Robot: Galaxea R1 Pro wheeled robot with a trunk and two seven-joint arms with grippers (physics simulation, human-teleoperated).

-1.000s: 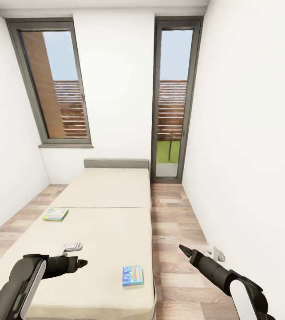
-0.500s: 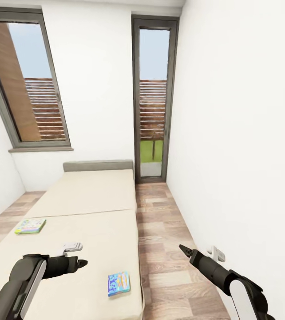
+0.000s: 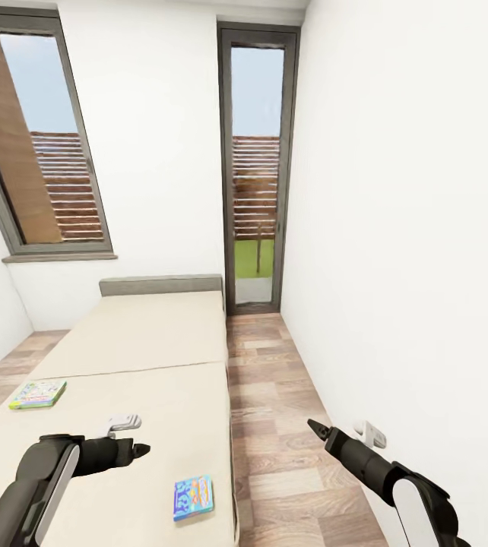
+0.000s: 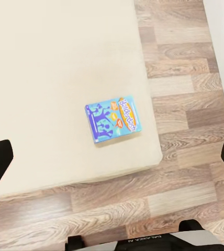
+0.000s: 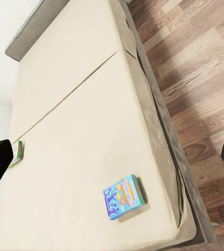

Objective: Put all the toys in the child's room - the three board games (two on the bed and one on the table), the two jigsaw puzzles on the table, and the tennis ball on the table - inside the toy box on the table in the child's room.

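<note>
While the robot faces the bed (image 3: 145,357), the step in hand looks like fetching the two board games. Both arms hang free: the left gripper (image 3: 139,450) and right gripper (image 3: 314,427) grasp nothing, though whether they are parted I cannot tell. A blue box (image 3: 194,497) lies at six o'clock near the mattress edge; a green-edged box (image 3: 38,394) rests at nine o'clock. Next comes reaching down over the blue one.

Two flat board games lie well apart on the cream bed (image 3: 145,342): a blue game box (image 3: 194,497) face up near the mattress's near right corner, by its floor-side edge, and a green-edged game box (image 3: 38,394) near the left edge, farther back.
</note>
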